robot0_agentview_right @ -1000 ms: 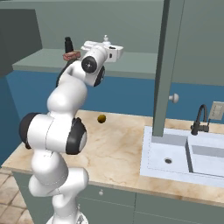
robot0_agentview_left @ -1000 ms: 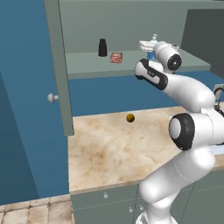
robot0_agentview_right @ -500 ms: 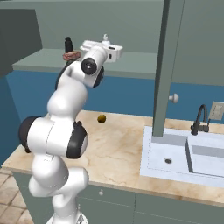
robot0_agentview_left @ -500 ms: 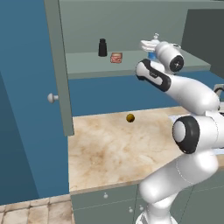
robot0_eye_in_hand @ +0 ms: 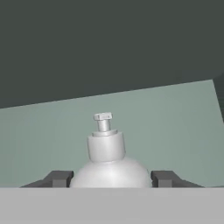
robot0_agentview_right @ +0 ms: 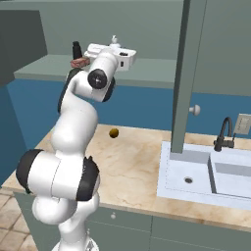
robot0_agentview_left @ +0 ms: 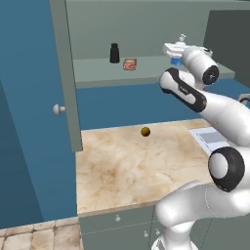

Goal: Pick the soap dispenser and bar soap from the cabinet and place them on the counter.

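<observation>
you're gripping the soap dispenser (robot0_eye_in_hand: 106, 162) w/ the end effector (robot0_eye_in_hand: 109, 178), fingers (robot0_eye_in_hand: 59, 178) pressing both sides, lifted above the cabinet (robot0_agentview_left: 97, 29) shelf's right end; bar soap (robot0_agentview_left: 129, 64) sitting mid-shelf.

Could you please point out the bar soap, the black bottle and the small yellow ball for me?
bar soap (robot0_agentview_left: 129, 64), left base view, its paler top face.
black bottle (robot0_agentview_left: 114, 53), left base view, middle of its body.
ball (robot0_agentview_left: 145, 131), left base view, its centre.

A deep blue wall (robot0_agentview_left: 29, 146) is seen behind everything. Pale stone floor tiles (robot0_agentview_left: 34, 238) are laid near left. Grey-green drawers (robot0_agentview_right: 196, 233) are fitted below, a black tap (robot0_agentview_right: 224, 132) far right.
</observation>
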Tool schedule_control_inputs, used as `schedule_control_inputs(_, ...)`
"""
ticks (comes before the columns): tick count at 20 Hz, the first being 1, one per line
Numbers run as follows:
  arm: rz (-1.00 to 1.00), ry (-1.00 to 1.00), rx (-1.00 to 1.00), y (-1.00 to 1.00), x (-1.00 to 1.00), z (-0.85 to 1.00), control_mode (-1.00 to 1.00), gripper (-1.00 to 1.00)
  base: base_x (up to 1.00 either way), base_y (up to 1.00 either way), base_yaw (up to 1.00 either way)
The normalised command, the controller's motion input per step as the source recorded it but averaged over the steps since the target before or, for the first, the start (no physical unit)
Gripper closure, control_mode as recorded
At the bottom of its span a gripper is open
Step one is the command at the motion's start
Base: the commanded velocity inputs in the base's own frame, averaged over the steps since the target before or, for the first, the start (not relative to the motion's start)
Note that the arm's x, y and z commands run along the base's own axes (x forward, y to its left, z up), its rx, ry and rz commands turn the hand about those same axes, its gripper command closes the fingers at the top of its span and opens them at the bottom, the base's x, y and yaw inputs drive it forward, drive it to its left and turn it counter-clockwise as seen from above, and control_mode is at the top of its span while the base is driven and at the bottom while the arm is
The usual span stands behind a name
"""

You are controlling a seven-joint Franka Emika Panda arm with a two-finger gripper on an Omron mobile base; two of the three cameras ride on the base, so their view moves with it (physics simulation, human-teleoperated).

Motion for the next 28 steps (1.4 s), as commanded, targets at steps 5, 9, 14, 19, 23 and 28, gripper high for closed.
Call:
schedule_control_inputs(5,0.02,0.0,0.0,-0.01,-0.73,0.08,-1.0,1.0,0.0,0.0,0.0)
schedule_control_inputs(9,0.02,0.0,0.0,0.0,-0.78,0.02,-1.0,1.0,0.0,0.0,0.0)
schedule_control_inputs(14,0.02,0.0,0.0,0.0,-0.78,0.0,-1.0,1.0,0.0,0.0,0.0)
schedule_control_inputs(19,0.03,0.0,0.0,0.0,-0.82,0.0,-1.0,1.0,0.0,0.0,0.0)
schedule_control_inputs(23,0.02,0.0,0.0,0.0,-0.79,-0.01,-1.0,1.0,0.0,0.0,0.0)
schedule_control_inputs(28,0.01,0.04,0.0,0.0,-0.65,-0.12,-1.0,1.0,0.0,0.0,0.0)
